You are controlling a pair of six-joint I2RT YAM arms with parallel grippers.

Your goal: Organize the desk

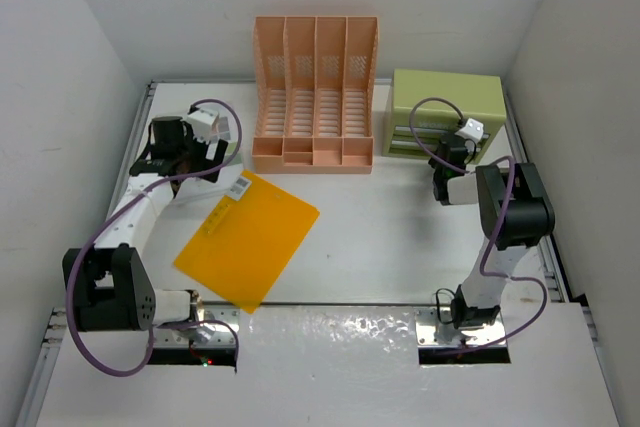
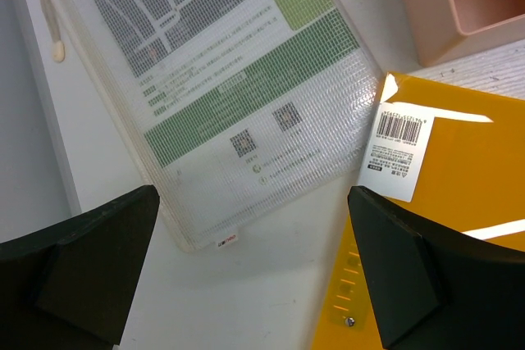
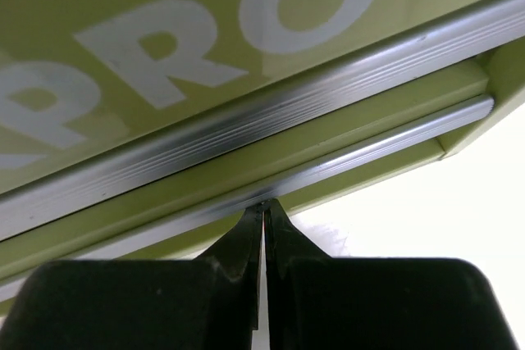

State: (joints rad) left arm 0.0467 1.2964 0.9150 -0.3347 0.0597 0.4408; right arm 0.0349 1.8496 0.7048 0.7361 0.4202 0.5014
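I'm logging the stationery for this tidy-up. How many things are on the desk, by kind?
File rack: 1
Drawer box: 1
Orange folder: 1
Mesh pouch: 1
Total: 4

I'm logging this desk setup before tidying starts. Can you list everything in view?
white flat desk: one, white, under everything.
peach slotted plastic file rack: one, peach, far edge, centre.
green drawer box: one, green, far right, beside the rack.
orange plastic folder: one, orange, flat, left of centre.
clear mesh pouch with printed sheet: one, clear, far left, beside the folder.
left fingers: two, black, open above the pouch.
right fingers: two, black, shut at the drawer box's silver rail.
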